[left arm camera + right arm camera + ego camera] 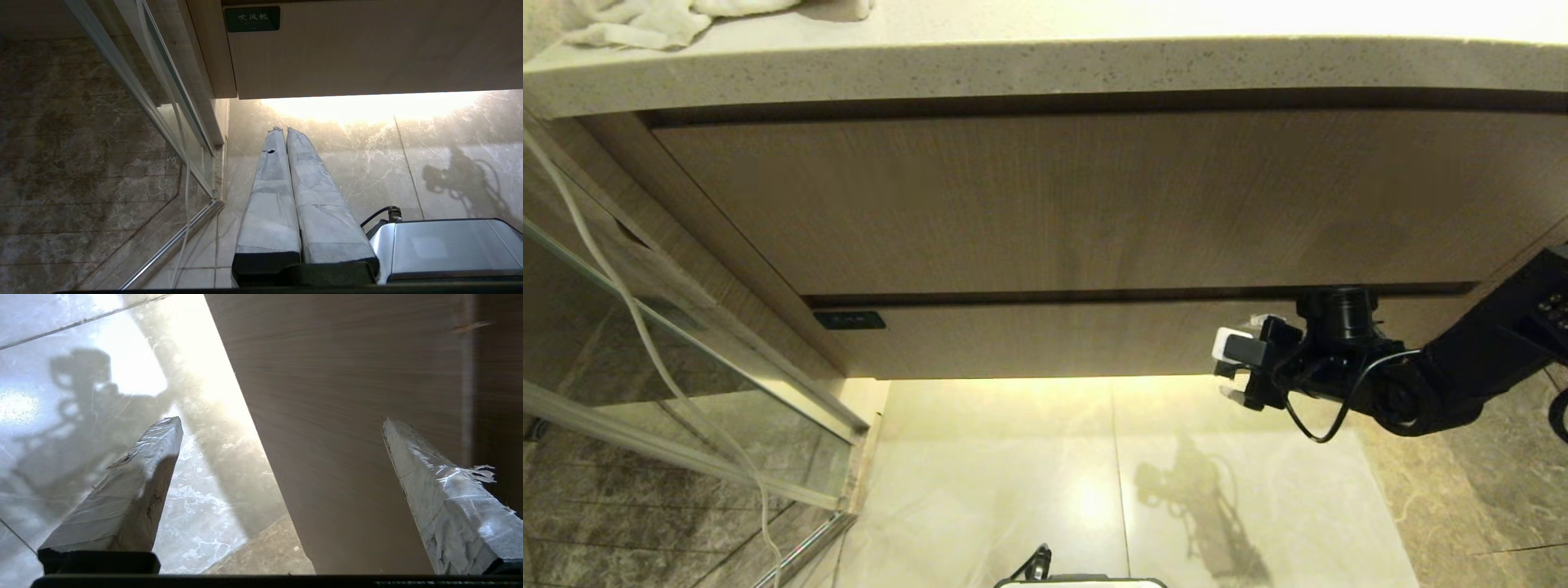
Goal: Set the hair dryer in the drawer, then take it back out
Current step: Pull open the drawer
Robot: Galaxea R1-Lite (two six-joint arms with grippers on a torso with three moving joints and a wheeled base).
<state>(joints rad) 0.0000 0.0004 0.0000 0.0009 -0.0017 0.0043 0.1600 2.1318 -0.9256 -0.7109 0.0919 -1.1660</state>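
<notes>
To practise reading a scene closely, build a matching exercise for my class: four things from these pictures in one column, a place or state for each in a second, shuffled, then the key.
Things:
1. drawer
2. right gripper
3. left gripper
4. white cloth

Places or states:
A. fingers pressed together, pointing over the floor
B. lying on the countertop
C. closed, black label at its left end
D. jaws wide apart, at the drawer's lower edge

Pairs: 1-C, 2-D, 3-A, 4-B
</notes>
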